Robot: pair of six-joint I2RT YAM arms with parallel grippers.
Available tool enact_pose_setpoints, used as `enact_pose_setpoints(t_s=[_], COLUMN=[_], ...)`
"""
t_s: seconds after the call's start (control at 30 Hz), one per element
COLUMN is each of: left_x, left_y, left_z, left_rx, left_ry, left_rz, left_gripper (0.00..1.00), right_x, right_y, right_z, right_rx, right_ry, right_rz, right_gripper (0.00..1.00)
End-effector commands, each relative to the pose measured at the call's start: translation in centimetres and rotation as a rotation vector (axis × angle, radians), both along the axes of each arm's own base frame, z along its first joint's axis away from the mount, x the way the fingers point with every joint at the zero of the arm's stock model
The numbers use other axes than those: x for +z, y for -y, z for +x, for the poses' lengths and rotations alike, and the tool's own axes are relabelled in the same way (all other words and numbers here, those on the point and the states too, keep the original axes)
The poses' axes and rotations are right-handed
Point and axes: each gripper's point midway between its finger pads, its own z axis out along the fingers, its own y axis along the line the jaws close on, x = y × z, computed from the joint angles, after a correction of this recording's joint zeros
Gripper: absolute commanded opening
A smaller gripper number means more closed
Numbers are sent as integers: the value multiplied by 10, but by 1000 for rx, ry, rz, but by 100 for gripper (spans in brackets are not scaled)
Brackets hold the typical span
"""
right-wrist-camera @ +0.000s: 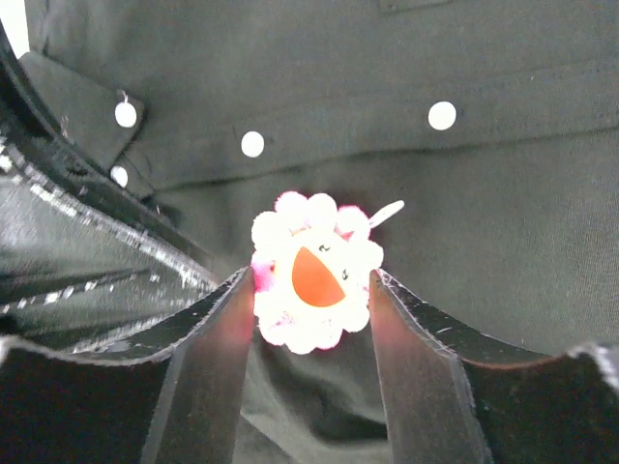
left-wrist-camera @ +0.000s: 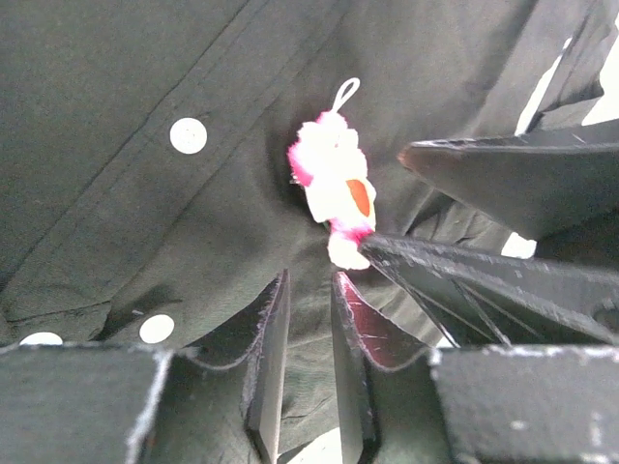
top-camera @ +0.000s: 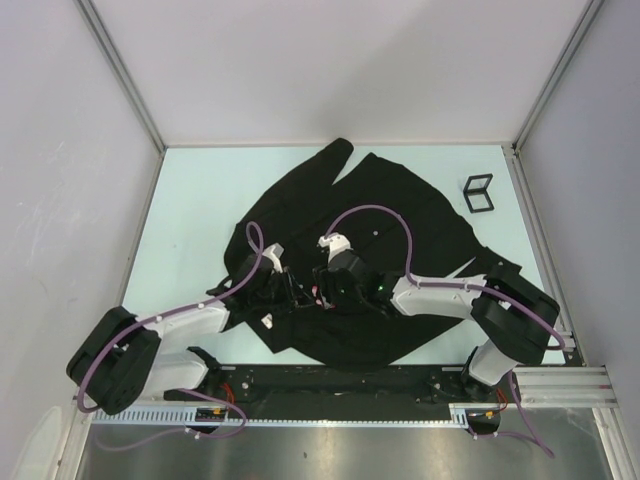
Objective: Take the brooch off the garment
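Two-arm grasp step, pin not out yet. Left end effector [left-wrist-camera: 310, 278] nearly together, cloth of black shirt [top-camera: 400, 200] in the narrow gap; can't tell if pinched. Right end effector [right-wrist-camera: 311, 280] apart, bracketing flower brooch [right-wrist-camera: 314, 271]: one finger touching, other just off. Next: close, pull away from the cloth. No readable writing.

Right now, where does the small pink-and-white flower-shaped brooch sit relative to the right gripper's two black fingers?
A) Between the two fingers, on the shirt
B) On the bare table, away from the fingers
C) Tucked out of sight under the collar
A: in the right wrist view, the brooch lies on the black shirt, framed on both sides by the fingers of the right gripper.
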Motion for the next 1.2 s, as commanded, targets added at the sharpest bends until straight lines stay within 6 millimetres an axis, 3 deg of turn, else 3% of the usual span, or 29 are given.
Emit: enact_pose_setpoints(t_s=[0.0,0.1,0.17,0.4,0.57,0.67,0.8,0.93,1.03,1.17], left_x=[17,17,26,32,33,32,29,26,23,21], left_y=[11,3,-4,-32,-35,-32,-26,-16,-11,-4], left_z=[11,13,17,14,12,10,10,10,10,13], left_rx=[-14,34,91,220,235,217,187,150,128,100], left_ry=[48,59,95,143,148,138,124,106,94,64], left_rz=[-34,-22,-31,-12,-22,-26,-32,-54,-60,-46], left_gripper=[27,23,22,26,29,31,31,31,30,28], right_x=[9,8,6,0,-14,-15,-16,-9,-7,-8], right_y=[3,0,-1,-10,-16,-18,-19,-19,-26,-30], right_z=[-6,-13,-13,-10,-5,-1,5,6,5,2], right_rx=[33,70,75,99,103,87,57,28,34,30], right_ry=[37,64,92,101,100,119,129,123,118,97], right_rz=[-31,-55,-74,-79,-124,-134,-136,-114,-80,-56], right_gripper=[62,71,73,70,68,60,32,17,16,33])
